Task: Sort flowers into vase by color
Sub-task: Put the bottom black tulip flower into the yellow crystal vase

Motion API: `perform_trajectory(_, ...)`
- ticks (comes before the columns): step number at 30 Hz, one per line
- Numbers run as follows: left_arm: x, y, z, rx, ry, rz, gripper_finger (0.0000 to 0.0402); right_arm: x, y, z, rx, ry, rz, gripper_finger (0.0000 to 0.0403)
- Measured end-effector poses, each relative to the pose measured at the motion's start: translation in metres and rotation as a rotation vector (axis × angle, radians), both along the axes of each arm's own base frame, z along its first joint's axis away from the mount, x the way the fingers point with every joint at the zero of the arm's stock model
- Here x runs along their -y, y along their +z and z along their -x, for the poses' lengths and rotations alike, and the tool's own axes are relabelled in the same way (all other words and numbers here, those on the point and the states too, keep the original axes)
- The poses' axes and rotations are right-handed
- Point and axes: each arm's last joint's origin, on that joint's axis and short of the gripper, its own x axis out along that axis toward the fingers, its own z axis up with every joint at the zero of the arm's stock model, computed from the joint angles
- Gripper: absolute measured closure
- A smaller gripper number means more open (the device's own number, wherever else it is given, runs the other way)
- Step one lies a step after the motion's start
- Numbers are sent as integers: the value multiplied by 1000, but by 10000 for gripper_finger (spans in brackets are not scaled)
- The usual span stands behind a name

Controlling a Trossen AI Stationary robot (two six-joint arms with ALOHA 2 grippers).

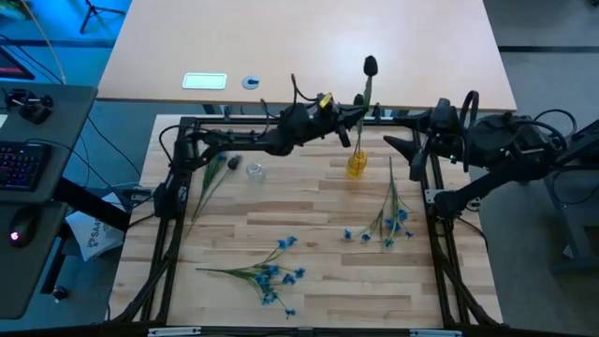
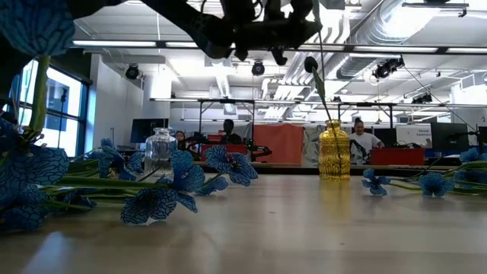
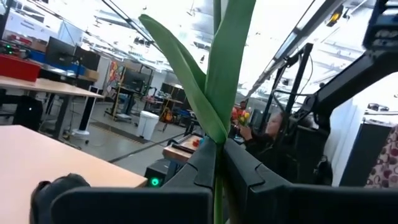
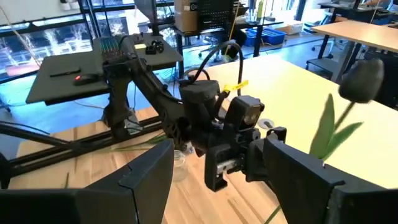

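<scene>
High view: left gripper (image 1: 348, 116) is over the yellow vase (image 1: 357, 165) at the table's back edge, fingers pinched on the stem of a dark tulip (image 1: 370, 65), bud up. Right gripper (image 1: 401, 145) waits just right of the vase, fingers spread wide, holding nothing. Clear glass vase (image 1: 255, 172) sits left of center, another dark tulip (image 1: 231, 163) lies beside it. Blue sprigs (image 1: 270, 272) front-center, more blue sprigs (image 1: 388, 225) to the right.
Low view: tulip stem angles down into the yellow vase; people at desks behind.
L wrist view: fingers (image 3: 200, 163) closed on the green stem.
R wrist view: own fingers (image 4: 140, 175) wide apart, left arm ahead.
</scene>
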Motion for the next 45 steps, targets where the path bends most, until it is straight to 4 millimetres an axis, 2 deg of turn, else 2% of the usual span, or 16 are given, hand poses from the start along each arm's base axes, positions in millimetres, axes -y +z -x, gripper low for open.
perform_trajectory(8, -5, -15, -13, -4, 44, -2, 401, -2, -3, -8, -18, -12, 7, 160)
perform_trajectory(17, -7, -15, -13, -4, 131, -20, 401, -7, -8, -22, -46, -16, 6, 160)
perform_trajectory(25, -6, -43, -22, 51, 181, 10, 401, -10, -12, -31, -64, -12, -1, 160)
perform_trajectory(35, 9, -43, -27, -13, 235, -121, 401, -10, -13, -32, -59, -5, -24, 160)
perform_trajectory(45, 9, -49, -29, -75, 255, -171, 401, -10, -13, -32, -60, -5, -21, 160)
